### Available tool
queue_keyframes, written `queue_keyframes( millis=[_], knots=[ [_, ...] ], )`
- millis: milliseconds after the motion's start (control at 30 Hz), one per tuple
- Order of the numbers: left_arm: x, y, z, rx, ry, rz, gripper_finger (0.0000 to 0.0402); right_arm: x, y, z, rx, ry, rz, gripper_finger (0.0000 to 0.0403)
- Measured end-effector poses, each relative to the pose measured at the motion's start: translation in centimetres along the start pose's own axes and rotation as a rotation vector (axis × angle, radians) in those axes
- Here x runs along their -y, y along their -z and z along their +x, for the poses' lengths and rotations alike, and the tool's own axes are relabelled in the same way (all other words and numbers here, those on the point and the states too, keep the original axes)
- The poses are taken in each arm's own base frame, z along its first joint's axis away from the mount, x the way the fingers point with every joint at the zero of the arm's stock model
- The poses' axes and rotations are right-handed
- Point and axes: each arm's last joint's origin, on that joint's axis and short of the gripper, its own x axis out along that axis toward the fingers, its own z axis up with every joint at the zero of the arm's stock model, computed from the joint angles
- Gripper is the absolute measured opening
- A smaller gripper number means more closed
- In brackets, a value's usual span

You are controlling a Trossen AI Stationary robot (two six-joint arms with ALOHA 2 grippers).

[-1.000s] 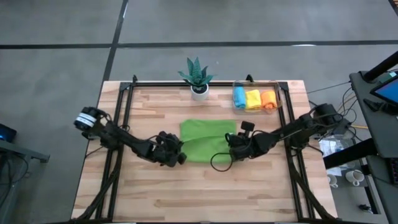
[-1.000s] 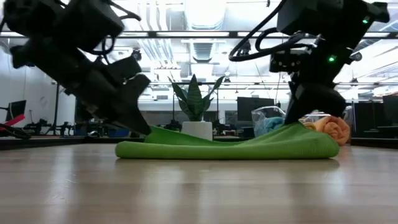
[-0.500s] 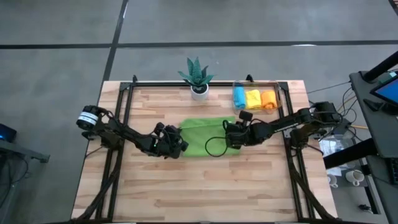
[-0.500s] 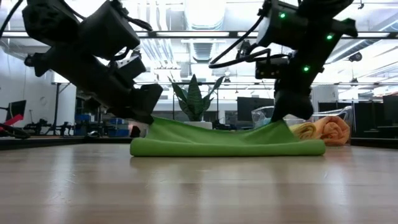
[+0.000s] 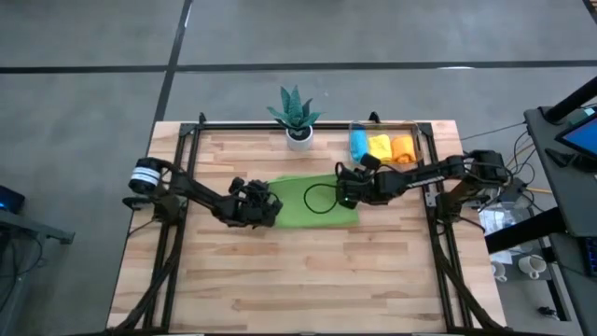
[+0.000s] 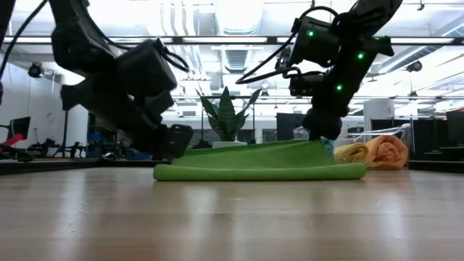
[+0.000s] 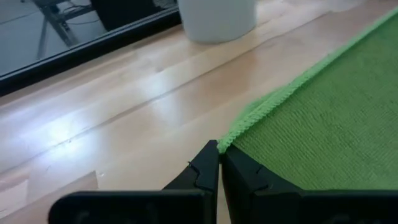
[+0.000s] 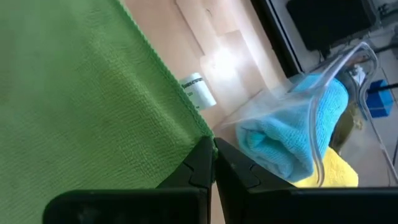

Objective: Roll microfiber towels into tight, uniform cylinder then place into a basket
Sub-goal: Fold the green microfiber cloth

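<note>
Towel (image 5: 312, 200) mid-table; plant (image 5: 297, 114) behind it, basket (image 5: 419, 149) back right with three rolls (image 5: 381, 147) inside, side by side.

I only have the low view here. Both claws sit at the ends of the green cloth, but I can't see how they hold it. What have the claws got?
Observer: The left claw is shut on a corner of the green microfiber towel, right at its stitched edge.
Operator: And the right one?
Observer: The right claw is shut on the towel's other far corner, near the clear plastic rectangular basket.
Operator: What's in the basket? I only see orange and yellow.
Observer: Three rolls side by side: a light blue rolled towel, a yellow rolled towel, an orange rolled towel.
</note>
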Motion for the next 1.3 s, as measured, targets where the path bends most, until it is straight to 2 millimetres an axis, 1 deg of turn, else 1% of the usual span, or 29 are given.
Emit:
queue_keyframes(
  millis=[167, 267, 533, 833, 967, 1100, 1200, 1300],
  knots=[
    [0.5, 0.5, 1.0, -0.008, -0.020, 0.017, 0.0000, 0.4, -0.1, 0.8, -0.022, -0.029, 0.041, 0.0008],
    [0.8, 0.3, 1.1, -0.004, -0.017, 0.045, 0.0000, 0.2, 0.0, 1.3, -0.044, -0.037, 0.065, 0.0008],
    [1.3, -0.3, 1.1, 0.018, -0.010, 0.084, 0.0000, -0.5, 0.5, 2.7, -0.091, -0.021, 0.055, 0.0008],
    [1.1, -0.4, 1.3, 0.016, -0.018, 0.081, 0.0000, -0.7, 0.4, 2.9, -0.082, -0.018, 0.093, 0.0009],
    [1.0, -0.6, 1.5, 0.016, -0.025, 0.075, 0.0002, -0.7, 0.4, 2.9, -0.081, -0.014, 0.094, 0.0028],
    [1.0, -0.8, 1.8, 0.016, -0.032, 0.094, 0.0027, -0.6, 0.4, 2.9, -0.069, 0.023, 0.092, 0.0061],
    [0.9, -1.0, 2.0, 0.017, -0.039, 0.090, 0.0058, -0.4, 0.3, 2.9, -0.056, 0.070, 0.089, 0.0085],
    [0.9, -1.2, 2.2, 0.016, -0.045, 0.131, 0.0091, -0.2, 0.3, 2.8, -0.042, 0.116, 0.084, 0.0110]
  ],
)
